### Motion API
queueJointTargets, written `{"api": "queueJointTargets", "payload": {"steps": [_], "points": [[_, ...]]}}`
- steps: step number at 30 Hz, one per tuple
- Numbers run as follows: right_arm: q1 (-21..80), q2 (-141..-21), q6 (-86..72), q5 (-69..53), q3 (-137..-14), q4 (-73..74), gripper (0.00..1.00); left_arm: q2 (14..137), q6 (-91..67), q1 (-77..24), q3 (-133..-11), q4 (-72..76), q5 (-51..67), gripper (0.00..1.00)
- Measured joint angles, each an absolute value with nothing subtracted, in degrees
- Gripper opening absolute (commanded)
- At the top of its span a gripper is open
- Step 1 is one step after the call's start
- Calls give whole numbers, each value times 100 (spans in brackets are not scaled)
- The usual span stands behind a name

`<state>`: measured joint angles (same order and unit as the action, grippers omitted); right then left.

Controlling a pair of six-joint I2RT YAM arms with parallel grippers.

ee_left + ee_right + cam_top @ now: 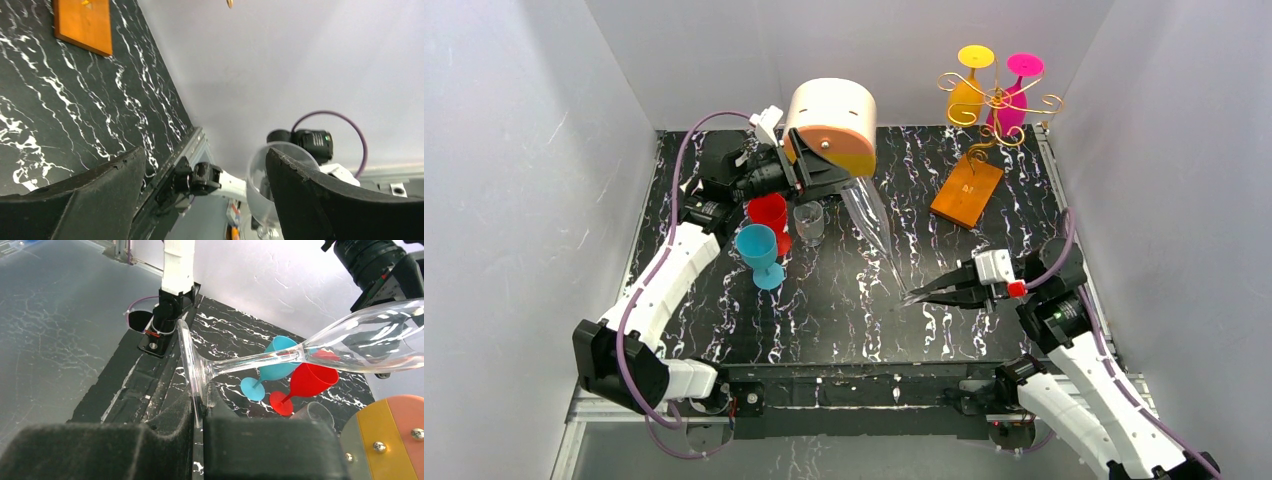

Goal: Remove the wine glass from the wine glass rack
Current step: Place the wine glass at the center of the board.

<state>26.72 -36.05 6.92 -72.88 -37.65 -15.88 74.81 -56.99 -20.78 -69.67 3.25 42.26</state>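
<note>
A: Tabletop (864,320), rack (969,188) back right with a yellow glass (969,95) and a pink glass (1016,100) hanging on it. Where's the task glass?

B: The clear glass (869,220) is off the rack. It's in the air between both arms, lying almost level, well apart from the rack.

A: Who has it?

B: The right gripper (200,412) is clamped on its foot (187,360). The left gripper (205,155) stands wide with the bowl (260,190) just past the tip of one finger. The bowl is close by one finger and clear of the other; can't tell if it touches.

A: Step?

B: Looks like a handover, with removal itself done. Next move, I'd say: left moves its fingers around the bowl and closes lightly before right lets go of the foot. After that, probably stand it upright near the red glass (769,215) and blue glass (759,250). The bowl looks thin and slick, so a soft squeeze.
</note>
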Motion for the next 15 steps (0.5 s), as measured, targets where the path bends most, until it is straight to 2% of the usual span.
{"api": "queueJointTargets", "payload": {"steps": [10,15], "points": [[2676,-3929,1208,-7614,-3874,-1234,1,7533,-5511,-2108,-6965,460,5225,66],[2685,-4119,1428,-7940,-4069,-941,1,7743,-5439,-2233,-6967,469,5487,51]]}}
